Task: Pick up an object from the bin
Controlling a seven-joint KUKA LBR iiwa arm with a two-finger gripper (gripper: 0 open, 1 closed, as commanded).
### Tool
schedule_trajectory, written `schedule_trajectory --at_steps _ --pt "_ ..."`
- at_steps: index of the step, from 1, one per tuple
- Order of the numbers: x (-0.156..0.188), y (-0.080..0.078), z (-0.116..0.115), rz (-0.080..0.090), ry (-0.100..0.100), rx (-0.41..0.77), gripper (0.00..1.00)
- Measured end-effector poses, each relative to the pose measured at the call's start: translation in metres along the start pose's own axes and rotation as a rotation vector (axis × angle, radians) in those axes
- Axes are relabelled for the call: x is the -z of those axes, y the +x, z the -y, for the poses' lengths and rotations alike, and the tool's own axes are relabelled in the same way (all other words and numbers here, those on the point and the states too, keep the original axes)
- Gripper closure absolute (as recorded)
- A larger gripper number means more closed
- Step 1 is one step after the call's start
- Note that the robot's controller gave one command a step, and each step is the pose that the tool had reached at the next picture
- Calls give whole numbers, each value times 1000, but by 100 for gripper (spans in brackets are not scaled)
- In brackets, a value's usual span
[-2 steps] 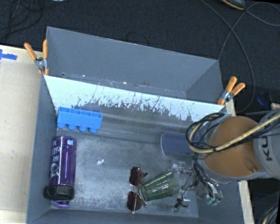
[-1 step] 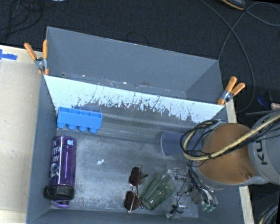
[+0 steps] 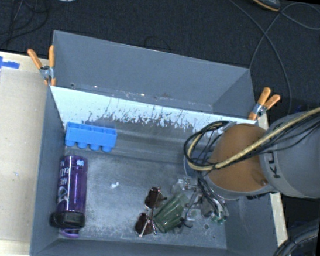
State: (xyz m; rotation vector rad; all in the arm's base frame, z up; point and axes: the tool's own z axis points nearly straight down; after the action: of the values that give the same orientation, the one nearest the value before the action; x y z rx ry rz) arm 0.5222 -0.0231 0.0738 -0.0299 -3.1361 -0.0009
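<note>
My gripper (image 3: 189, 198) is low in the bin's front right part, its metal body coming down from under the orange wrist cover. Right below and to its left lies a dark green, rounded, translucent thing (image 3: 167, 216), touching or nearly touching the gripper's tip. A pair of dark brown sunglasses (image 3: 147, 224) lies against the green thing's left side, with one lens toward the front wall and the other (image 3: 153, 197) farther back. The gripper's body hides part of the green thing.
A purple bottle with a black cap (image 3: 71, 192) lies along the left wall. A blue block with ridges (image 3: 90, 137) rests at the back left. The arm and its cables cover the bin's right side.
</note>
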Motion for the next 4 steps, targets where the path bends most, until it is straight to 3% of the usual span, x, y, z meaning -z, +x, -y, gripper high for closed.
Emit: schedule_trajectory --at_steps 1,2,3,4 --pt "-2 12 -8 -1 -1 -134 0" --pt "-4 0 -37 2 0 -125 0" --pt "52 6 -34 -9 1 -129 0" --pt "56 -4 -52 4 -2 -114 0"
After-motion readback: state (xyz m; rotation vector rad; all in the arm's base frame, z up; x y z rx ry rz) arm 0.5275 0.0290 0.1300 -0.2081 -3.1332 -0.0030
